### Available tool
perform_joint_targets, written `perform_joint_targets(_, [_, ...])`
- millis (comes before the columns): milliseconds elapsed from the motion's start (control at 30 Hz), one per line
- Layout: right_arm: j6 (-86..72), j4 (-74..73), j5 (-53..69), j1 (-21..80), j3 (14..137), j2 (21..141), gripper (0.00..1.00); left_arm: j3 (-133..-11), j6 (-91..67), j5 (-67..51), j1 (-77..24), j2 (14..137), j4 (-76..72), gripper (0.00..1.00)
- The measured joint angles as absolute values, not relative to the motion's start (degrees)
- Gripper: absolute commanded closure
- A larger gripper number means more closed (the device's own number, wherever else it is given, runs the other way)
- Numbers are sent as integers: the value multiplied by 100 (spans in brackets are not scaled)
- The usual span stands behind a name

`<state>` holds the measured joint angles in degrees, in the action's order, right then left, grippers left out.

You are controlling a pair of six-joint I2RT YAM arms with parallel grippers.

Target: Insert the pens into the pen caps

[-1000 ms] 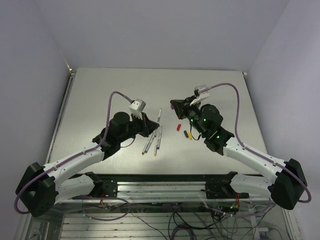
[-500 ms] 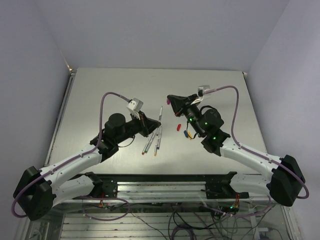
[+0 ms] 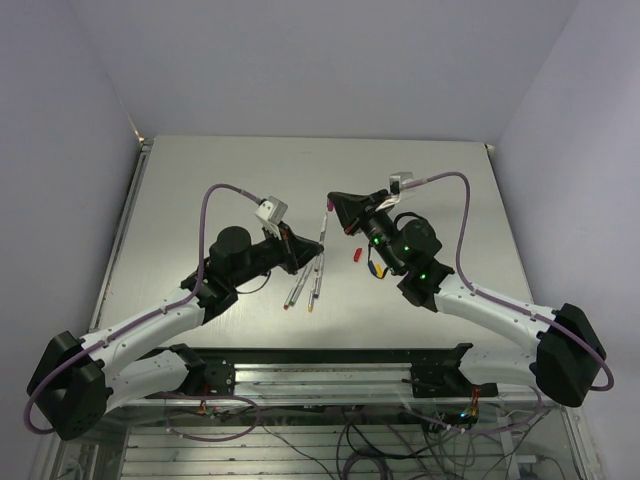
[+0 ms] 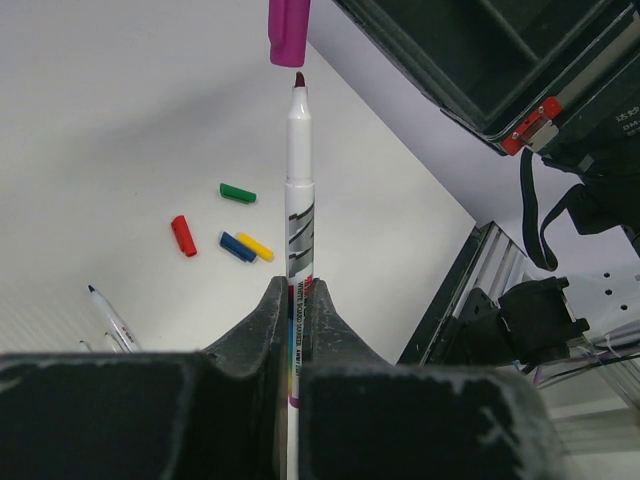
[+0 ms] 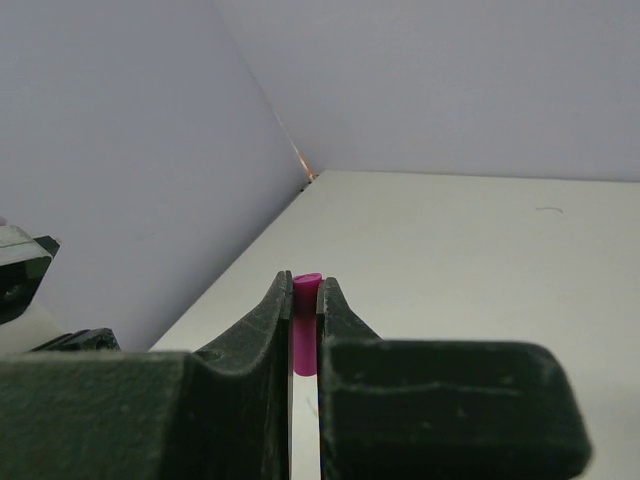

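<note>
With my left gripper (image 4: 296, 305) clamped on the magenta pen (image 4: 298, 190) and my right gripper (image 5: 305, 305) pinching the magenta cap (image 4: 289, 30), I centre the tip on the cap's mouth, then push straight.

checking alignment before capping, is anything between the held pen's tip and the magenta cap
Nothing. The left wrist view shows a bare gap between the pen tip and the magenta cap.
</note>
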<state>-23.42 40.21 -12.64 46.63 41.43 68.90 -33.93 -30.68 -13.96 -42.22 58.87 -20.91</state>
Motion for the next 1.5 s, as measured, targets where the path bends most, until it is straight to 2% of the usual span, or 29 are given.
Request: perform_joint_targets(1500, [-2679,3948,-1177,4873,4145,6805,100,-3273,-3044,-1288,-4222,5616,-2115,93])
